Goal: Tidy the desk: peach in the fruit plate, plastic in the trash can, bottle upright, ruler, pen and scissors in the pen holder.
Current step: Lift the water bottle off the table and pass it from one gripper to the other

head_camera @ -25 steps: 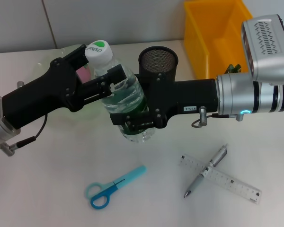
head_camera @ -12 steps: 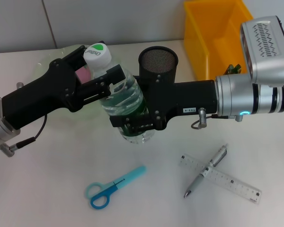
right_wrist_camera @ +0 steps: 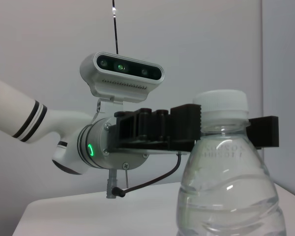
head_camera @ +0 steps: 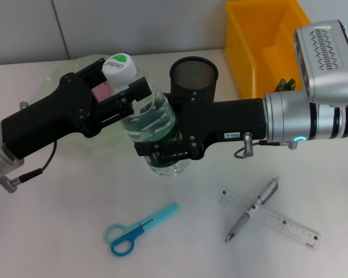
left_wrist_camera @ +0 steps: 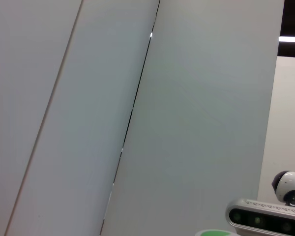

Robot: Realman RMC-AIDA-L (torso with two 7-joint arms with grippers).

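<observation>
Bottle [head_camera: 153, 124]: upright on counter [head_camera: 58, 231], gripped mid-body by right gripper [head_camera: 165, 152]; neck flanked by left gripper [head_camera: 124, 92], closure not discernible. Risk: toppling if released off-balance or dragged by retracting fingers.

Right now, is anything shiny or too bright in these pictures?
Head view: soft glints on the clear plastic water bottle, faint shadows under the blue scissors. Right wrist view: pale highlights on that bottle, and the left gripper behind its neck looks dark. Left wrist view: mostly an evenly lit grey wall.
</observation>
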